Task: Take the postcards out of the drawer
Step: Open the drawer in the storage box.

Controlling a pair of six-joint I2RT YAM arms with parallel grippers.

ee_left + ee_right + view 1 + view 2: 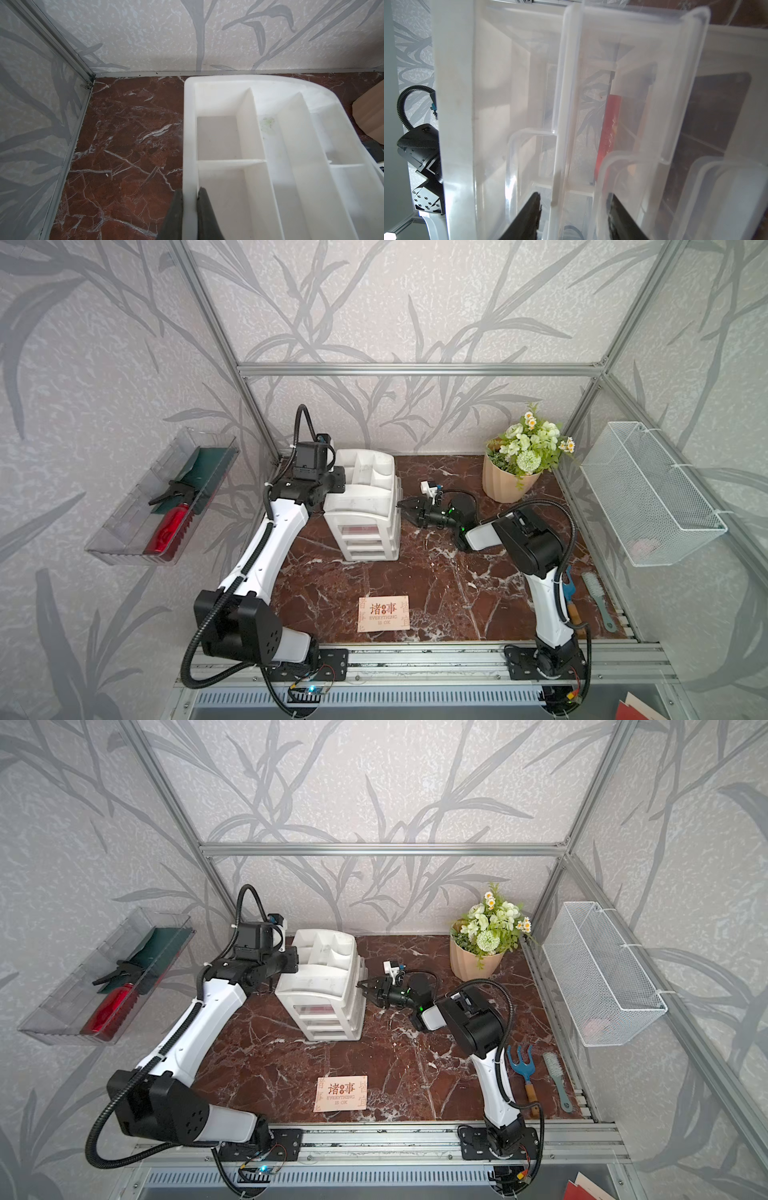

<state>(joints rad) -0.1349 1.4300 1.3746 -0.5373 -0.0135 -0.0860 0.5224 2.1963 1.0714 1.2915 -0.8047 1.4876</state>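
— Nearest us, what do we have?
— One peach postcard (384,613), flat on the table (436,580) by the front edge, already out.
— And next?
— The red postcard (609,133), inside a clear drawer of the drawer unit (361,506). It lies straight ahead of our right gripper (573,197), edge-on, its long side running away from the jaws into the unit.
— Jaws?
— Apart, straddling a drawer's front wall; we cannot tell whether a pad touches. We judge the right arm nearer.
— Farther back?
— Our left gripper (190,192) is clamped on the unit's top rim.
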